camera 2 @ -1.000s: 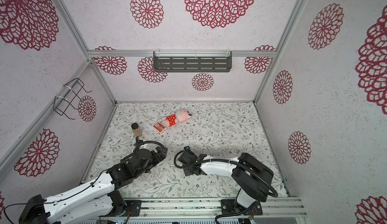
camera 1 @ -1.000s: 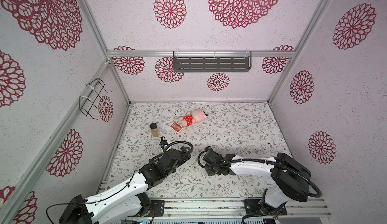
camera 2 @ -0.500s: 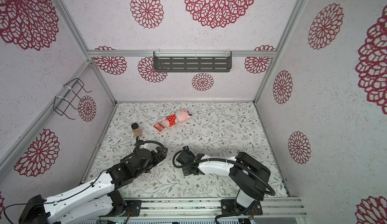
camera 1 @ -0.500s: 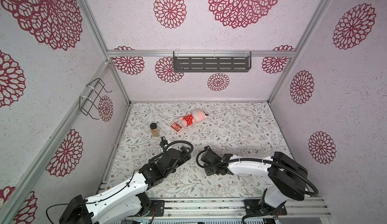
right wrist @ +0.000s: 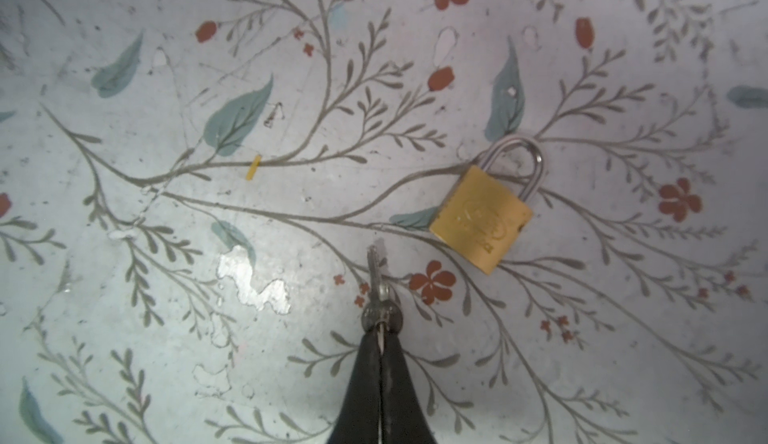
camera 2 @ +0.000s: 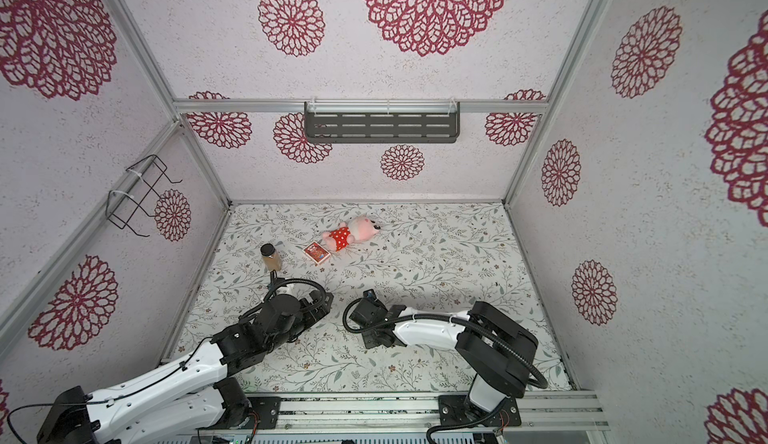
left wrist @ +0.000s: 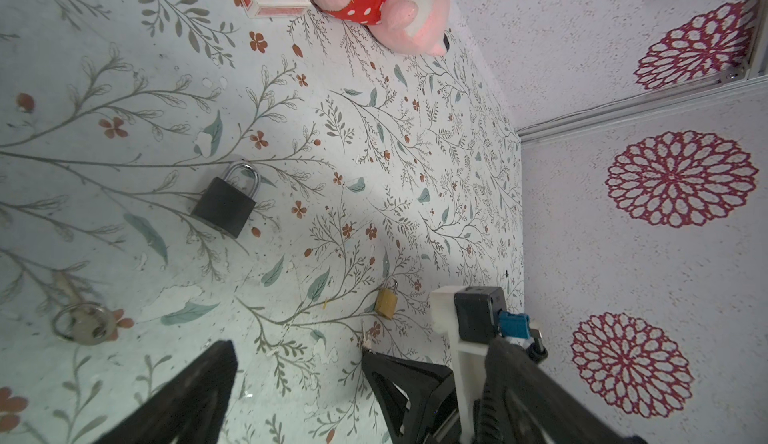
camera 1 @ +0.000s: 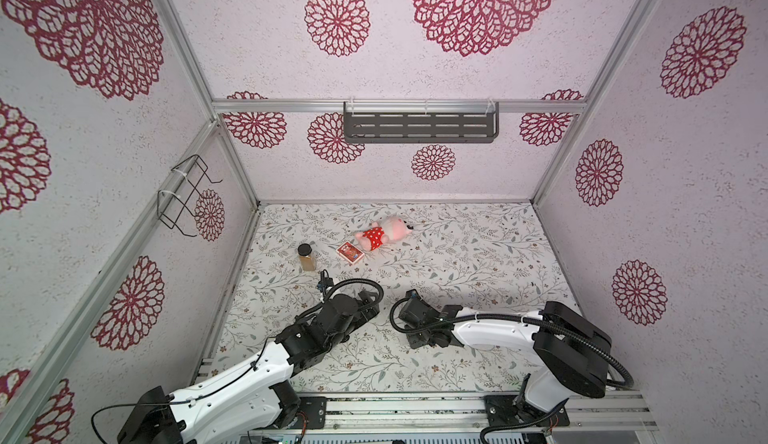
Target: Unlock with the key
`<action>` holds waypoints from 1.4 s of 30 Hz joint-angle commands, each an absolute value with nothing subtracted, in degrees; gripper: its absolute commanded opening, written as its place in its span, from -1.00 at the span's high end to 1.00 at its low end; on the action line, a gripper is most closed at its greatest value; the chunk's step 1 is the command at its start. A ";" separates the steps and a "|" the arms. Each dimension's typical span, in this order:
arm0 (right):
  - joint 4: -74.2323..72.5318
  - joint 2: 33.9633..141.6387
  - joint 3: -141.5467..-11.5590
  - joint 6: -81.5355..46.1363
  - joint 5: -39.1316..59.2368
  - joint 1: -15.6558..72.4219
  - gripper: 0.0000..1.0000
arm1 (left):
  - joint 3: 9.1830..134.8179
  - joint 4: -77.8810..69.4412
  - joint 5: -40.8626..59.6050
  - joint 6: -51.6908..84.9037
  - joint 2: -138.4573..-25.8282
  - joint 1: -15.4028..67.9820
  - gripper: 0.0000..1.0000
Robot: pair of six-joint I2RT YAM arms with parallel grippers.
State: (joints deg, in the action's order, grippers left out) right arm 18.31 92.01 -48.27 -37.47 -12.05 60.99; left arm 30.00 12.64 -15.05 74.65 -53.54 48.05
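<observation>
Already the right gripper (right wrist: 379,335) clamped the key (right wrist: 373,278), lower centre; the left gripper (left wrist: 297,352) gaped empty; the brass padlock (right wrist: 482,218) lay locked, key uninserted.

not much moved tbh, only stuff on the right side. the white-and-black right arm (camera 1: 490,332) nudged its wrist end a little further left over the floral-print table (camera 1: 457,255), tiny shift but it shows in both top views. the bigger change: the right gripper (right wrist: 380,332) with the black tapered fingers was still partly open a second ago and has since closed all the way, so the tips are now pinched together on the round head of the small silver key (right wrist: 373,273), blade poking out past them
</observation>
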 commanded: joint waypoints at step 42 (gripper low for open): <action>14.75 66.34 -44.03 -25.67 -7.15 60.44 1.00 | 36.57 -12.06 3.68 70.42 -73.20 48.96 0.06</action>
State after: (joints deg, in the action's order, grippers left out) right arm 15.00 68.31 -42.61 -26.94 -7.22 60.55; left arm 34.46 -9.69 1.02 71.96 -71.88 48.60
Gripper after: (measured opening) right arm 0.040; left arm 0.478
